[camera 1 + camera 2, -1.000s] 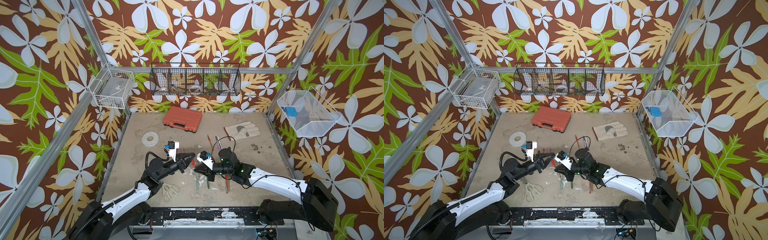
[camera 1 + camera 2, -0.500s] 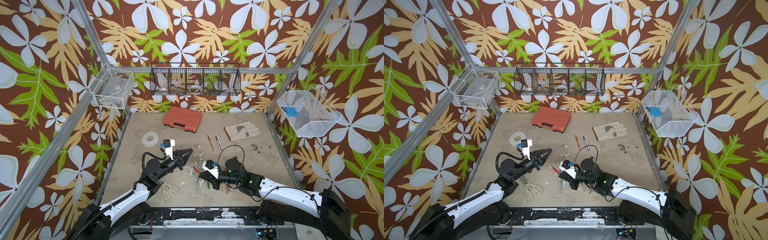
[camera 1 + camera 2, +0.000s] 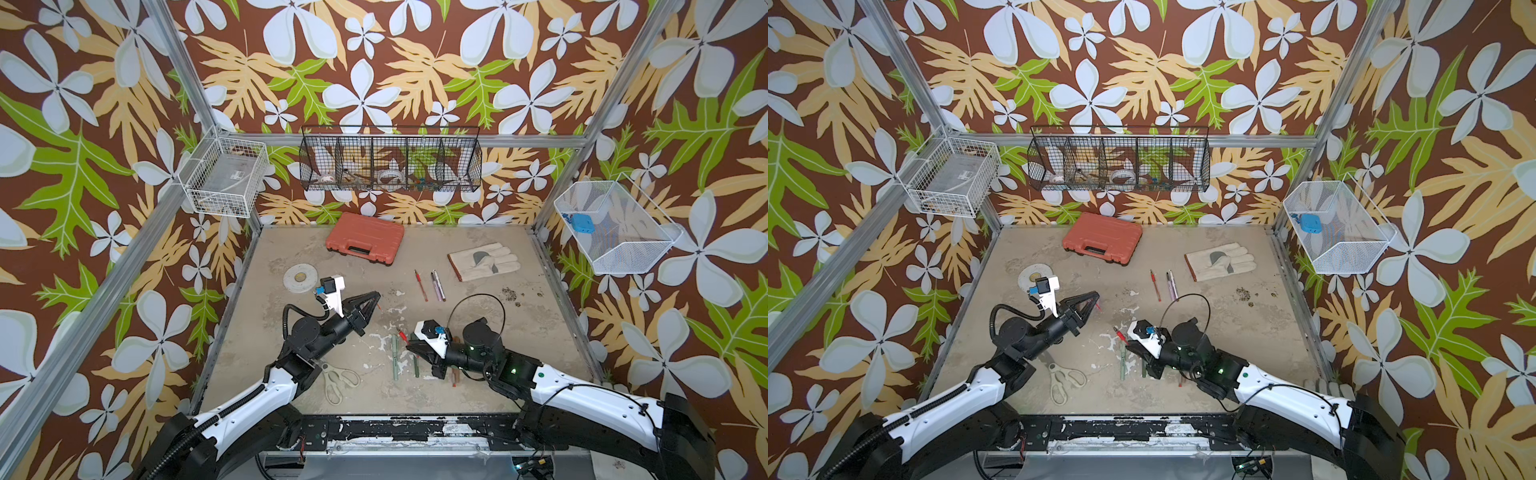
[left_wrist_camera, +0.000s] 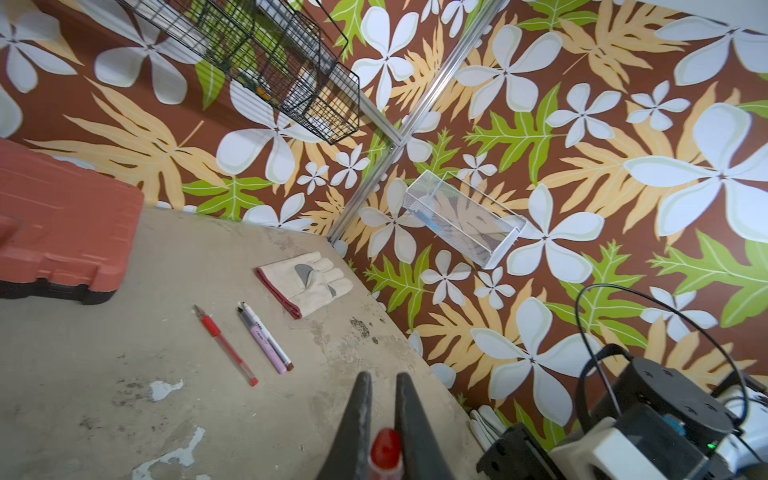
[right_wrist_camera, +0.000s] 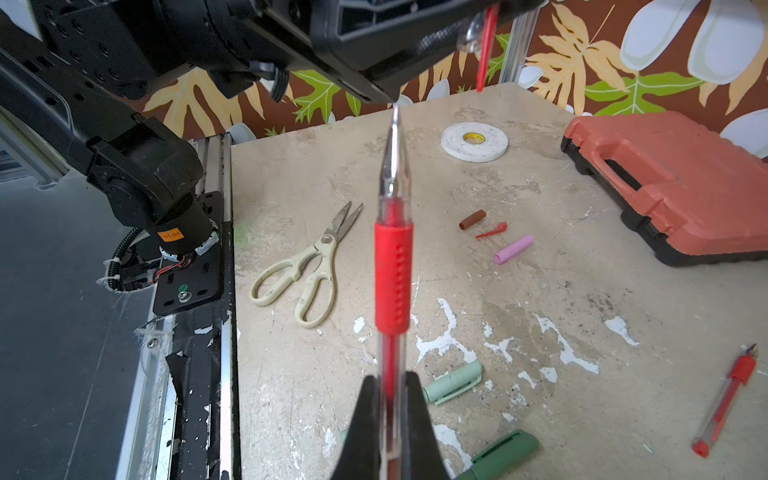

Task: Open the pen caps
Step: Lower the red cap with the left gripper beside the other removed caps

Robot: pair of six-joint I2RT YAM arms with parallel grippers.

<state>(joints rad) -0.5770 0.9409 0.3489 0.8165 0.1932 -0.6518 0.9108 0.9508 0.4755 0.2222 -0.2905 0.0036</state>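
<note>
Near the front, the right gripper (image 5: 391, 380) is clenched on an uncapped red pen (image 5: 393, 274). Past the scissors (image 5: 326, 241), a brown cap (image 5: 472, 219) and a pink cap (image 5: 514, 249) lie loose on the tabletop (image 5: 540, 299). Farther, the raised left gripper (image 4: 380, 380) pinches a red cap (image 4: 385, 446).

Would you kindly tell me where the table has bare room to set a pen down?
Bare: the right side in front of the glove, and the strip between the tape roll and tool case. Crowded: the middle, around the green pens and loose caps.
</note>
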